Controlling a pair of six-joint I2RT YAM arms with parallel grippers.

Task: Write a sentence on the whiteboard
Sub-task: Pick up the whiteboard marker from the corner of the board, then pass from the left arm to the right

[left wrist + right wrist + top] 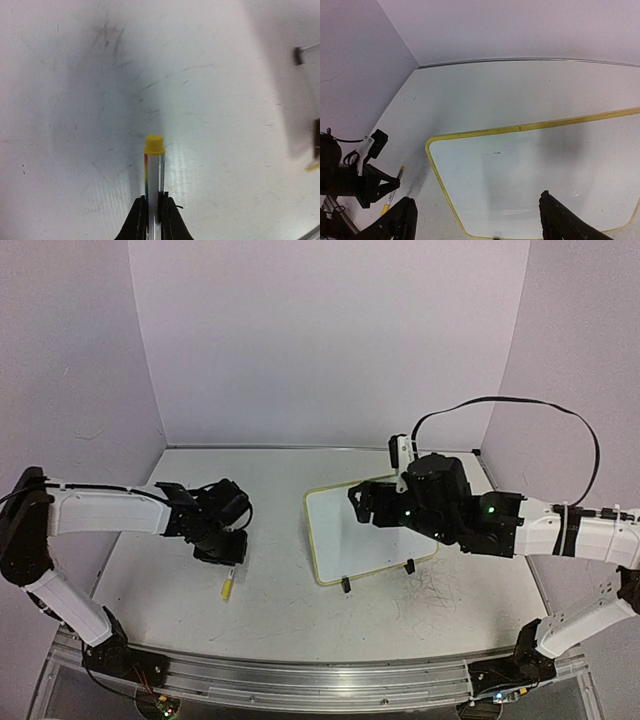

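The whiteboard (343,535) lies flat at mid-table, with a yellow-green rim and two black clip feet (346,585) on its near edge. Its face is blank in the right wrist view (530,165) apart from a tiny dark speck, and no sentence shows. My left gripper (224,560) is shut on a marker (154,167) with a white barrel, a rainbow stripe and a yellow cap. It holds the marker low over the tabletop, left of the board, with the yellow end (227,590) pointing toward the near edge. My right gripper (476,200) is open and empty above the board's left part.
The white tabletop (225,125) is scuffed with grey scribbles. Lilac walls close the back and both sides. A black cable (520,400) loops above the right arm. My left gripper with the marker also shows at the left edge of the right wrist view (370,182).
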